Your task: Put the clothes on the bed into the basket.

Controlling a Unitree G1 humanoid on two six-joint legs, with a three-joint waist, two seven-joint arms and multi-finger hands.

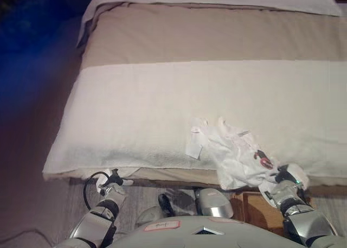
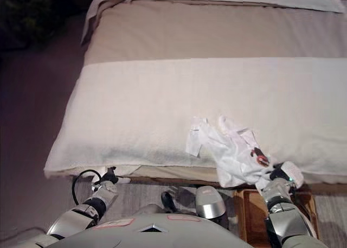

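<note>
Clothes (image 2: 233, 150) — one limp, light white garment at the bed (image 2: 162, 96) edge — already bunch in my right hand (image 2: 279, 177) fingers, while my left hand (image 2: 108, 178) is spread wide open, empty.

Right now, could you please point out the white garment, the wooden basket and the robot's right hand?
white garment (image 2: 230, 150), right eye view: its crumpled middle.
wooden basket (image 2: 250, 212), right eye view: its inside, below the bed's edge.
right hand (image 2: 279, 175), right eye view: the hand's middle, at the garment's lower corner.
</note>
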